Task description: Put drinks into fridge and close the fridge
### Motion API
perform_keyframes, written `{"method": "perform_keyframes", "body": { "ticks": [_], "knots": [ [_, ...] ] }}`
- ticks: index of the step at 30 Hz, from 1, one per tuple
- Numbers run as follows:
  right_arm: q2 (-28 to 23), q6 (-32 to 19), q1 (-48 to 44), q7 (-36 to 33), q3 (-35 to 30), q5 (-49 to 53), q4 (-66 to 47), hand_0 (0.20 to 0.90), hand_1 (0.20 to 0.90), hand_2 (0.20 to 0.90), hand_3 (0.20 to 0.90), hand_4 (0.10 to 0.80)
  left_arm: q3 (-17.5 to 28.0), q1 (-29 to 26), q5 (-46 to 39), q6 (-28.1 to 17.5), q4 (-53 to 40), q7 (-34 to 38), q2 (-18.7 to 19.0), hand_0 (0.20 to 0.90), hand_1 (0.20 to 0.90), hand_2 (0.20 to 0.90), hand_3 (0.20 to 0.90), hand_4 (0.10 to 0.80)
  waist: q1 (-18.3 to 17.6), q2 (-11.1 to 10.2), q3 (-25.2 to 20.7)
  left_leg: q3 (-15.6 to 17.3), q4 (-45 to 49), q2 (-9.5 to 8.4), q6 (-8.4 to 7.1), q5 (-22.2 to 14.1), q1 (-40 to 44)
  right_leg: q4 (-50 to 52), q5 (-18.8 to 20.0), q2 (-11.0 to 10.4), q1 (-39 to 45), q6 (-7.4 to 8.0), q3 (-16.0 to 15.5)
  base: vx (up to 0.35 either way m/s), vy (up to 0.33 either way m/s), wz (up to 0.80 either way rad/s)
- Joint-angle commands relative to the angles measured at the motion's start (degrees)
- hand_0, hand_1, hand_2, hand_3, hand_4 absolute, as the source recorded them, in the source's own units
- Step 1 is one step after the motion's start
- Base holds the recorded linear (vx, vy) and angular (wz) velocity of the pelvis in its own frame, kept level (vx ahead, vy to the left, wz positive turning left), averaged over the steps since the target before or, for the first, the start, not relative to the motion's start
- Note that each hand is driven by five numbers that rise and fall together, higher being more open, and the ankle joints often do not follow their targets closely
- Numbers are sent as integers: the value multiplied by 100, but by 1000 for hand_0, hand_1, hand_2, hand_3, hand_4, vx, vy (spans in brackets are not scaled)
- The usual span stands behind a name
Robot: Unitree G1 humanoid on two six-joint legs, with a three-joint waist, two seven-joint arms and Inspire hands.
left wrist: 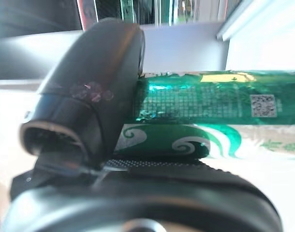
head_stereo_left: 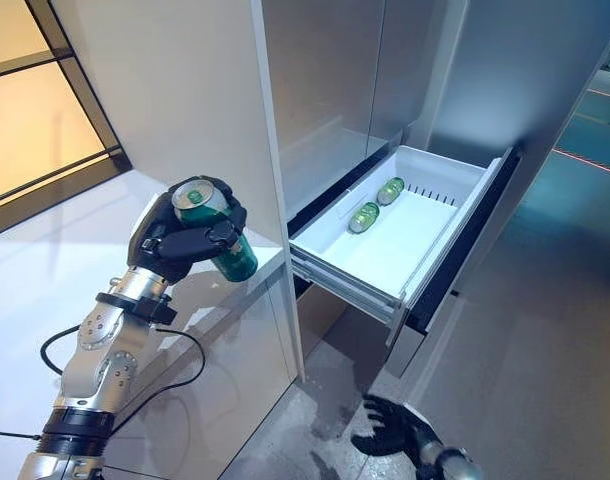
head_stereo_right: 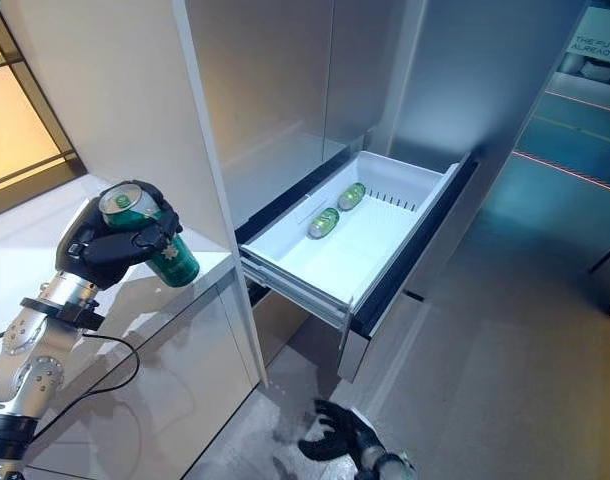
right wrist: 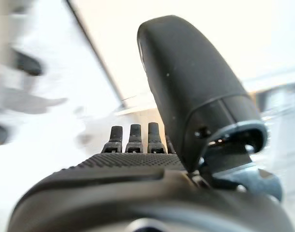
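Note:
My left hand (head_stereo_left: pixel 185 245) is shut on a green can (head_stereo_left: pixel 217 232) and holds it tilted above the white counter's corner (head_stereo_left: pixel 270 262), left of the fridge. The can also shows in the left wrist view (left wrist: pixel 210 108), held between thumb and fingers (left wrist: pixel 96 92). The fridge's white drawer (head_stereo_left: pixel 455 215) stands pulled out, with green cans (head_stereo_left: pixel 376 204) lying at its back left. My right hand (head_stereo_left: pixel 395 430) hangs low near the floor below the drawer, fingers straight and empty; it also shows in the right wrist view (right wrist: pixel 138 164).
A tall white panel (head_stereo_left: pixel 270 150) stands between the counter and the fridge's grey doors (head_stereo_left: pixel 335 90). The drawer's dark front (head_stereo_left: pixel 455 270) juts out to the right. Grey floor (head_stereo_left: pixel 525 380) lies to the right and below.

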Motion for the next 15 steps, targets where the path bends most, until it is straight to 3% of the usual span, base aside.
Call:
{"method": "perform_keyframes", "body": {
  "ticks": [1, 7, 15],
  "knots": [
    [-164, -159, -339, 731, 114, 589, -1299, 900, 900, 900, 900, 800, -47, -1253, -209, -1277, -661, -502, 53, 300, 300, 300, 200, 100, -16, 119, -276, -186, 116, -318, 94, -541, 111, 548, -613, 200, -157, 155, -148, 0, 0, 0],
    [-613, 169, -785, 1204, -36, 1654, -3060, 900, 900, 900, 900, 800, -345, -760, 26, -1662, -941, -1210, -62, 300, 300, 300, 200, 100, 12, 110, -267, -189, 104, -311, 112, -471, 85, 527, -549, 220, -174, 144, -117, -12, 1, 0],
    [-891, 324, -1381, 1161, 4, 2196, -3899, 900, 900, 900, 900, 800, -624, -682, 57, -1467, -1227, -1649, -76, 300, 300, 300, 200, 100, 85, 96, -292, -198, 155, -332, 144, -466, 30, 495, -522, 230, -183, 124, -84, 0, 0, 0]
  ]
}}
